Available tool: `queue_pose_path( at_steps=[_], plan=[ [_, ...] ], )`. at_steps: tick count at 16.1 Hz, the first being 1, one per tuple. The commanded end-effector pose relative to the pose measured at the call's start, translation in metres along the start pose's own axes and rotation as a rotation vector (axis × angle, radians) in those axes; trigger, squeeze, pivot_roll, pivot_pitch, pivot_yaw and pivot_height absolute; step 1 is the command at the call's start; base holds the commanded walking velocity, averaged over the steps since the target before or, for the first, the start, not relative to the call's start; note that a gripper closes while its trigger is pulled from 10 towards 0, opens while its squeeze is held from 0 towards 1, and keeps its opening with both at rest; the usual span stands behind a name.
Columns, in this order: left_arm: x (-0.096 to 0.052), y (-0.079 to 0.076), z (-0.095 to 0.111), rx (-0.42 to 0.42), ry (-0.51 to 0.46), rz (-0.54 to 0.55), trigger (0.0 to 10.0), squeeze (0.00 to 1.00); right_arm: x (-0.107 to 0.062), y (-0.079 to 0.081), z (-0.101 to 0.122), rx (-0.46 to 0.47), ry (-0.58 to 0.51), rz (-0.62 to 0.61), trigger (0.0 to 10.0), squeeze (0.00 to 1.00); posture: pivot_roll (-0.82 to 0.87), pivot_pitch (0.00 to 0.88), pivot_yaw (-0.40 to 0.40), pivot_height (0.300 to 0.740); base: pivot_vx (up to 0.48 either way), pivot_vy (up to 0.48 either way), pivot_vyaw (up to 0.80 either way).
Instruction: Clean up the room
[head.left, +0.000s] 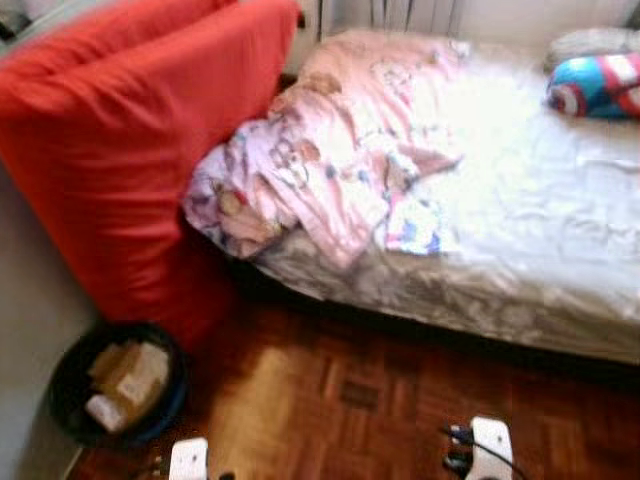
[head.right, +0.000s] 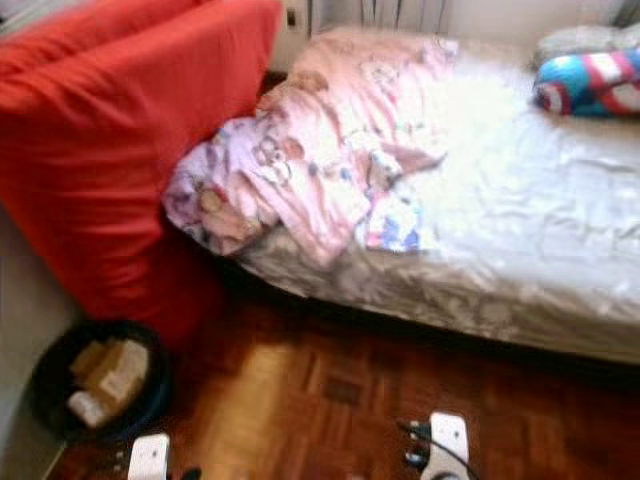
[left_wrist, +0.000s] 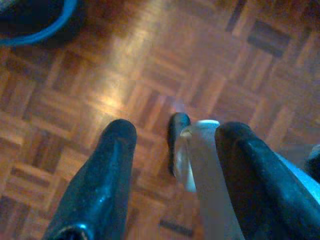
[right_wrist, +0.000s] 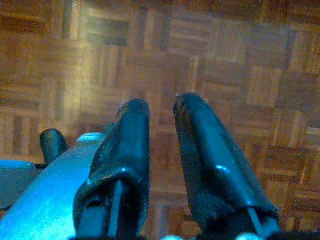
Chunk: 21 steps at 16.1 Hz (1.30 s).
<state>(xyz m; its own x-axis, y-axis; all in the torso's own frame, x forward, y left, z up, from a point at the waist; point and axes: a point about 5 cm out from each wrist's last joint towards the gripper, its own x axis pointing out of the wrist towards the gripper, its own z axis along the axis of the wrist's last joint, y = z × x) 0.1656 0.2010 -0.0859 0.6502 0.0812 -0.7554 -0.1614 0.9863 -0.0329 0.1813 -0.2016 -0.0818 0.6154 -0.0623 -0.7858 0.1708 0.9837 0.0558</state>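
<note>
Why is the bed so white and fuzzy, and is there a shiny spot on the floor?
In the left eye view, bright light washes out the white sheet, and the whole picture is softly blurred, smearing the pink blanket. In the left wrist view, a pale glare streak lies across the wooden floor beyond the left gripper. The right wrist view is dimmer, with the right gripper over shaded floor.

Both arms hung low at the robot's sides, wrists pointing down. The left gripper (left_wrist: 175, 140) had its two black fingers (left_wrist: 107, 175) spread apart, holding nothing. The right gripper (right_wrist: 162, 112) kept its fingers (right_wrist: 200, 150) parted by a narrow gap, also holding nothing
</note>
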Motion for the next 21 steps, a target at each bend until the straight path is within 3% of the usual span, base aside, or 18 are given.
queue_pose_path(
  at_steps=[1,21],
  plan=[
    [-0.0071,0.0427,-0.0099,-0.001,0.125,0.109,10.0,0.00,-0.0084,0.0026,-0.0347,-0.045,0.126,0.106,10.0,0.00,0.09,0.000,-0.002,0.740,0.000,0.000,0.00],
    [-0.0080,0.0469,-0.0097,-0.029,0.125,0.108,10.0,0.00,-0.0083,0.0016,-0.0336,-0.054,0.123,0.108,10.0,0.00,0.08,0.000,-0.007,0.740,0.026,0.000,0.00]
  ],
)
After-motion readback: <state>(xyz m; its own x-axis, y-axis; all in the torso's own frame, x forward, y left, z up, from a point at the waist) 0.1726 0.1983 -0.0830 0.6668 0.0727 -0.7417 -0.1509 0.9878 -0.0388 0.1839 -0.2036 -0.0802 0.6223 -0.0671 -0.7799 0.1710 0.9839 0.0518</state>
